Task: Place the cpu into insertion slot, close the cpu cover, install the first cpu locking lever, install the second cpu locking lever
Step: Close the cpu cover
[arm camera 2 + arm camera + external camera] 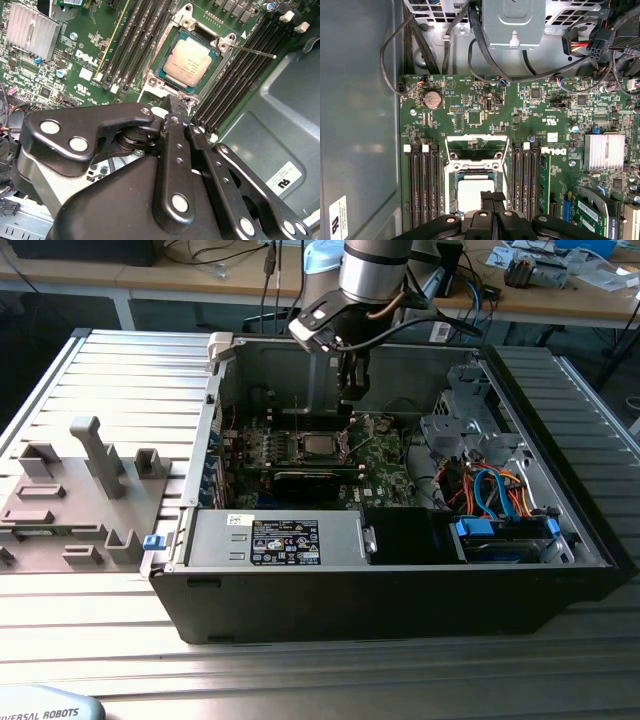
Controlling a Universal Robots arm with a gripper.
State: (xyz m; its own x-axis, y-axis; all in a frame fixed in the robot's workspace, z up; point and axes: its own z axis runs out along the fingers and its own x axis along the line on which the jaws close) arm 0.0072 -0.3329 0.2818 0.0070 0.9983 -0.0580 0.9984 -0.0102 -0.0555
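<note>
One cpu (187,61) in one insertion slot (197,22)

Our arm (375,265) stands at the top of the exterior view, its silver last link upright. Below it the wrist (325,325) carries a pale-edged black block tilted toward the exterior view's left. From there the gripper (351,388) hangs straight down, dark and narrow. In both wrist views we see its black linkages folded close and the two fingers (174,147) (487,200) pressed side by side, with nothing between them.
</note>
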